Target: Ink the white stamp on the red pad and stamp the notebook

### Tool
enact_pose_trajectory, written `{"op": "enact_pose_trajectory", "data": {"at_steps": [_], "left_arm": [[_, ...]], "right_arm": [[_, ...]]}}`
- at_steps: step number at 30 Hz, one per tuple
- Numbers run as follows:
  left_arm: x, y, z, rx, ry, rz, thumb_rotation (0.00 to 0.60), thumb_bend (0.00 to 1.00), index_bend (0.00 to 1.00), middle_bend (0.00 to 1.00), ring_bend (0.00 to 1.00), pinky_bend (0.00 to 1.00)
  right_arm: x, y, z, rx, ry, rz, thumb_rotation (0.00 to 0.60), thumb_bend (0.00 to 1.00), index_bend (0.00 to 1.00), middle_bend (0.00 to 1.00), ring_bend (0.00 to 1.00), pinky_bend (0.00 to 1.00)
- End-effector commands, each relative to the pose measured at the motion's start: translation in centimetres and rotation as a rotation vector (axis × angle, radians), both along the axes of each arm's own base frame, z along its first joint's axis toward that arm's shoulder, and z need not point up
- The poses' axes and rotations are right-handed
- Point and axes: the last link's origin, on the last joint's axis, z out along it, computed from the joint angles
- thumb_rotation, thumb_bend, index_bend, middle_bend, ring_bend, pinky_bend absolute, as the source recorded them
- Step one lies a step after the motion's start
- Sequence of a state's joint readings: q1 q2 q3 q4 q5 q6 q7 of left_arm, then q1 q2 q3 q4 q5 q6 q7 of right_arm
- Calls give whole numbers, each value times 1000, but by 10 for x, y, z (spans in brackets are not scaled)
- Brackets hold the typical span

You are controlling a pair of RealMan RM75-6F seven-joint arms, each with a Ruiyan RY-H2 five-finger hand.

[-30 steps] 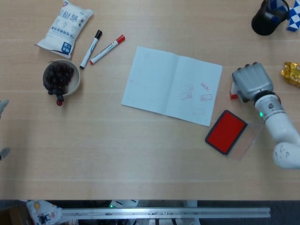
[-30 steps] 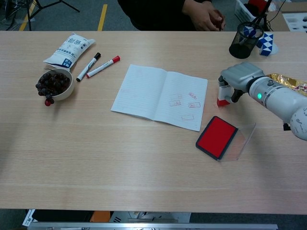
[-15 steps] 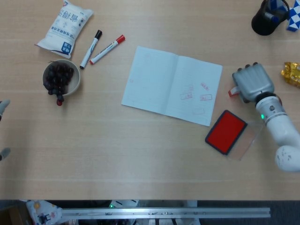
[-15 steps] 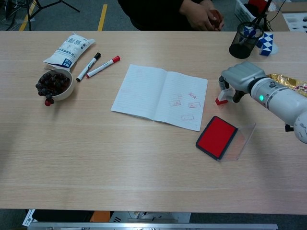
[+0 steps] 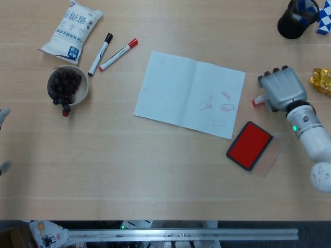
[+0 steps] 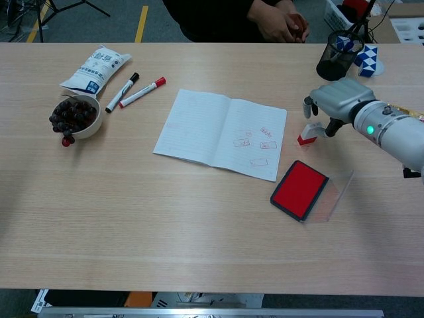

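The white stamp [image 6: 310, 134] stands upright on the surface, between the notebook [image 6: 222, 132] and the right hand [image 6: 339, 101], w/ its red base down. The hand hovers just above/beside it; fingers [image 6: 307, 106] are apart and hold nothing. The red pad [image 6: 299, 189] sits open nearby, lid folded back. I think the step is to let go of the stamp & withdraw. The left hand [image 5: 3, 117] shows only at the edge, state unclear.

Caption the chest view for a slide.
Right hand hovers over the upright stamp, beside the open ink pad and notebook.
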State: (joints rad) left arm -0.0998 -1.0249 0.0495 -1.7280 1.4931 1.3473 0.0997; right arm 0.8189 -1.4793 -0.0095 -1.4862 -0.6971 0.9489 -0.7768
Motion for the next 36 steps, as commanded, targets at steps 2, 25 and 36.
{"op": "enact_pose_trajectory", "data": {"at_steps": [2,25,36], "left_arm": [[2,3,3,25,-13,-6,600,117,4,121,202,123],[12,10,2,258,-69,-97,600,117,4,121,202,123],[16,-8,2,247,-62,-104,600,118,4,119,202,123]], "right_arm": [[4,0,27,-54,-47,-5,600,309,313,361,288,298],[-48,94,160,-477,-165,51,600,367,491,450,347,303],[-67,140,172,-515,-172,13,600,367,500,453,348,303]]}}
